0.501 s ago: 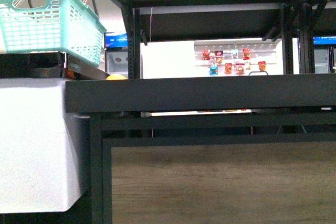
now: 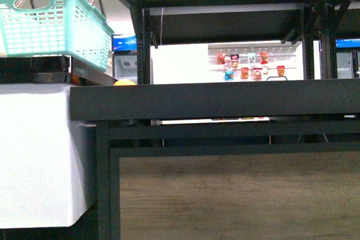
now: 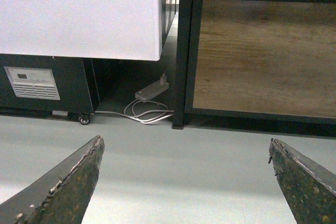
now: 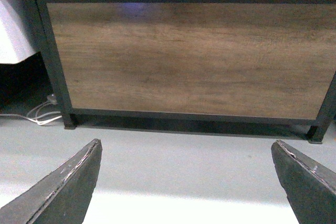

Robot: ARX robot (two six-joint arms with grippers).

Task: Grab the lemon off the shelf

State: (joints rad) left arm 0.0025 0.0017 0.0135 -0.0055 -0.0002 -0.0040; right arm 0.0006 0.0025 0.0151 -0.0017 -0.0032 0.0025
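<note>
- We see the shelf (image 2: pixel 214 100) from low down in the front view: only the dark front edge of a tray, with its wooden panel (image 2: pixel 236 195) below.
- We cannot make out the lemon. A yellow-orange fruit (image 2: pixel 124 82) peeks over the tray edge at the shelf's left end, and we cannot tell what it is.
- Left fingers (image 3: pixel 73 182): spread wide with nothing between them, low by the floor (image 3: pixel 184 150) in front of the shelf's left leg. They are well below the tray.
- Right fingers (image 4: pixel 68 182): equally wide apart and empty, facing the shelf's wooden panel from near the floor.
- Left of the shelf stands a white cabinet (image 2: pixel 34 150) with a teal basket (image 2: pixel 53 23) above it.
- A power strip (image 3: pixel 152 90) lies beside the shelf's left leg.
</note>
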